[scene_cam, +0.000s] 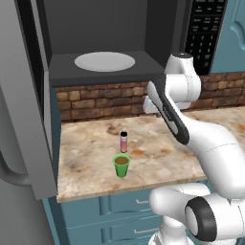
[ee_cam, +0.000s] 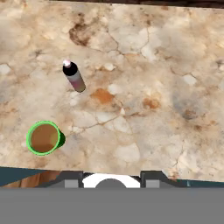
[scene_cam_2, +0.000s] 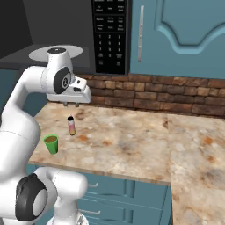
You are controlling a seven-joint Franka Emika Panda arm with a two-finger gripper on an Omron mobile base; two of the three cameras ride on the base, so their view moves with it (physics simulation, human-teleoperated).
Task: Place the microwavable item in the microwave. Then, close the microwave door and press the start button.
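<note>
The green cup (scene_cam: pixel 121 165) with brown liquid stands upright near the counter's front edge, also seen from above as the cup (ee_cam: pixel 43 138) and as the cup (scene_cam_2: pixel 51 143). The microwave (scene_cam: pixel 103 33) is above it, its door (scene_cam: pixel 24 119) swung wide open to the left, white turntable plate (scene_cam: pixel 104 61) bare, keypad (scene_cam: pixel 206 28) on the right. My gripper (scene_cam_2: pixel 71 104) hovers high over the counter, pointing down, to the right of the cup. In the hand view the gripper (ee_cam: pixel 111 178) is open with nothing between its fingertips (ee_cam: pixel 72 179).
A slim pink bottle (scene_cam: pixel 124 141) with a black cap stands just behind the cup, also the bottle (ee_cam: pixel 74 76). The marbled counter (scene_cam_2: pixel 132 140) runs right along a brick backsplash (scene_cam_2: pixel 167 96). Teal cabinets (scene_cam_2: pixel 184 35) hang right of the microwave. The door's bar handle (scene_cam: pixel 9 172) juts out lower left.
</note>
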